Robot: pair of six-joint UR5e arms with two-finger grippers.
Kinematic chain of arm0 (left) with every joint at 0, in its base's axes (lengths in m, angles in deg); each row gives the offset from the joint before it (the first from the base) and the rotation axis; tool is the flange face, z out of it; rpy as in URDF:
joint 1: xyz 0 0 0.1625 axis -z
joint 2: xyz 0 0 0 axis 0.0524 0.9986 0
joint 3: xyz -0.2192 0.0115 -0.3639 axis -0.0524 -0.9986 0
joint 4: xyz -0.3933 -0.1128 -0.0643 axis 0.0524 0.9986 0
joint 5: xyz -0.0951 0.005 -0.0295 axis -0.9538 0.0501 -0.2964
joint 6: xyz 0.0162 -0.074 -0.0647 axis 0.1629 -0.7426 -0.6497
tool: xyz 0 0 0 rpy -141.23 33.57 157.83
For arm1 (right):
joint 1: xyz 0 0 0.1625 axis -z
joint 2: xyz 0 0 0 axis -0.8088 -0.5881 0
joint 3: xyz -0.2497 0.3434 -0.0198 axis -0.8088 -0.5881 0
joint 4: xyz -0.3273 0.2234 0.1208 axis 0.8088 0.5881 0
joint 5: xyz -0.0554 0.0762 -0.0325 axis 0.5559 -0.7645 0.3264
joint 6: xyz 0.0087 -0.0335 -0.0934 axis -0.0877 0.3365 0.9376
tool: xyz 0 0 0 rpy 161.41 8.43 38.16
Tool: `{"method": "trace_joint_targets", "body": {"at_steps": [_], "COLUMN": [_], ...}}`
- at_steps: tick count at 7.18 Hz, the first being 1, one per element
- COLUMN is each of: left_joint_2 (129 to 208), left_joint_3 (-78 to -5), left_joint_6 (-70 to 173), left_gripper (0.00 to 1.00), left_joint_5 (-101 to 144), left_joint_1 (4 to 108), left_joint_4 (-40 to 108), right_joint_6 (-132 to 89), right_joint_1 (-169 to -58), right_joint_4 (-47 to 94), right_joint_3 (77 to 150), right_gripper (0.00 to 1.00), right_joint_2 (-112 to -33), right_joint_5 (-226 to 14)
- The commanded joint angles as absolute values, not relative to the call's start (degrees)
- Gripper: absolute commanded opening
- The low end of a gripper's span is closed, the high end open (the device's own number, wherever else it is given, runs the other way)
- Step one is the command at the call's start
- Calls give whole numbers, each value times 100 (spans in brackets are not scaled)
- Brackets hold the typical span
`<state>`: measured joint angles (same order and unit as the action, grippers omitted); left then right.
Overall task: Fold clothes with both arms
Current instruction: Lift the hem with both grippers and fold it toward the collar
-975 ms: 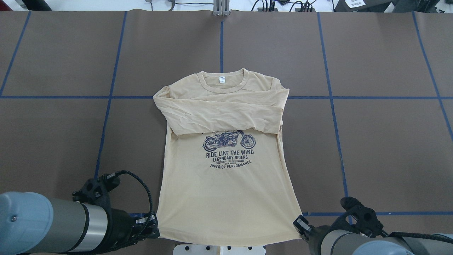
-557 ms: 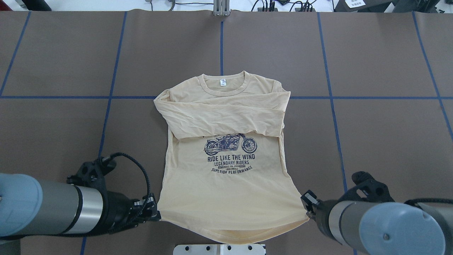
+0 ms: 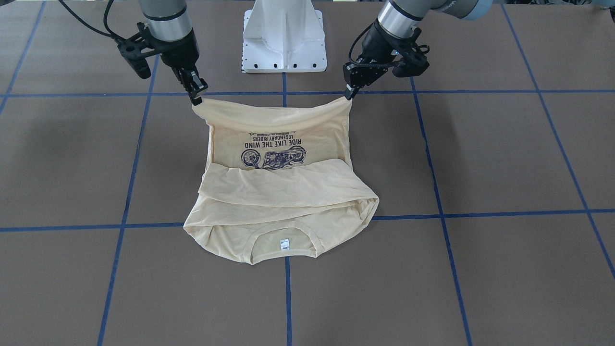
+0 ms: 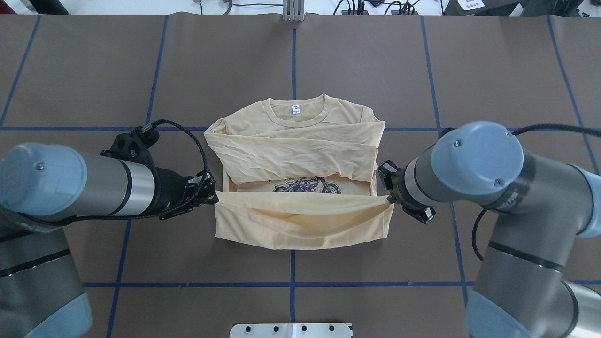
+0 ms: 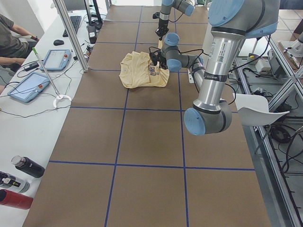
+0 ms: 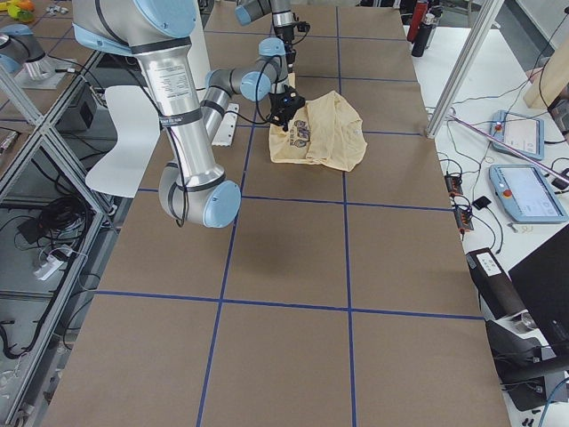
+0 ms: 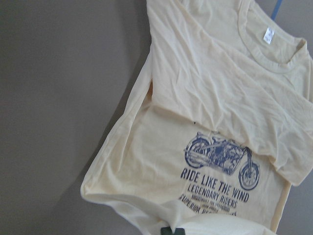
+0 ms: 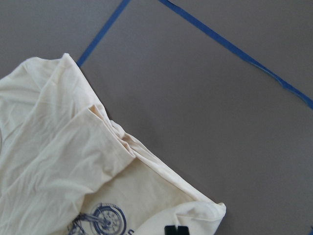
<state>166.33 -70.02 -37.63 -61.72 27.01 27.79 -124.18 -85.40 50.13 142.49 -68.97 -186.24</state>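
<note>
**Thin pale cream-yellow cloth shirt** (image 4: 300,152): matt, soft, finely creased; its navy motorcycle print (image 4: 307,186) is flat and dull. **Brown table covering** (image 4: 225,70): matt, paper-like, crossed by smooth blue tape lines (image 4: 70,128). **Grey-silver jointed left arm** (image 4: 94,188) and right arm (image 4: 530,188): satin metal tubes with faintly glossy light blue caps (image 4: 476,157).

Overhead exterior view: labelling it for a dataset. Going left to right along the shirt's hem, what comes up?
Grey-silver left arm, black two-finger left end effector, pale cream-yellow thin shirt, black two-finger right end effector, grey-silver right arm.
</note>
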Motion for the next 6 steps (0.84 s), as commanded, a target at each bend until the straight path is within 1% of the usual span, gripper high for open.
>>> {"method": "trace_joint_targets", "body": {"at_steps": [1, 3, 4, 5, 6], "left_joint_2": [16936, 17148, 17175, 17210, 17497], "left_joint_3": [-6569, -6165, -6155, -5963, -5491], "left_joint_6": [-3576, -3435, -3304, -3051, -2996], "left_gripper": [0, 0, 0, 0, 0], "left_joint_5": [-6173, -6173, -6182, -6173, -6156], "left_joint_1": [3108, 3468, 3644, 3759, 3795], "left_joint_4": [2784, 2862, 2802, 2863, 2907], "right_joint_6": [-11788, -11218, -10980, -10882, -10872], "right_joint_1": [-9183, -9632, -9773, -9914, -9941], "right_joint_4": [4982, 4982, 4973, 4651, 4091], "right_joint_3": [13393, 12515, 11832, 11068, 10643], "right_gripper": [0, 0, 0, 0, 0], "right_joint_2": [-6343, -5745, -5264, -4867, -4872], "right_joint_5": [-18747, -18756, -18782, -18791, -18783]}}
